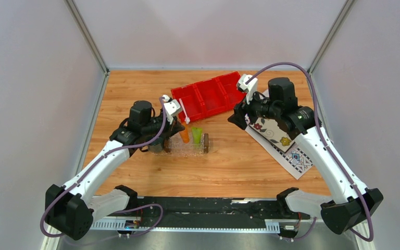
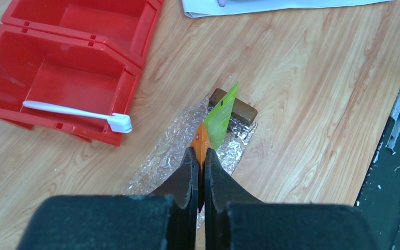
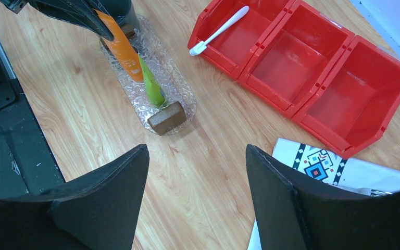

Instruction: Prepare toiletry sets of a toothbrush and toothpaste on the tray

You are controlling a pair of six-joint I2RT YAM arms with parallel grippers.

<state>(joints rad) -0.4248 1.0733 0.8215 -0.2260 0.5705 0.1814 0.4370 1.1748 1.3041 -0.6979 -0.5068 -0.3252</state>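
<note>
Pinching the soft-looking orange toothpaste tube (image 2: 200, 141) by its flat tail over the clear bumpy plastic tray (image 2: 156, 161) mid-frame, left end effector (image 2: 198, 172) is clamped tight, right end effector (image 3: 197, 151) wide open, empty.

Top camera's high behind the near edge, looking down over the whole wooden table (image 1: 239, 166). Left wrist view hugs the clear tray (image 2: 159, 156), facing the red bin (image 2: 73, 47). Right wrist view hangs farther back, catching both from the opposite side.
</note>
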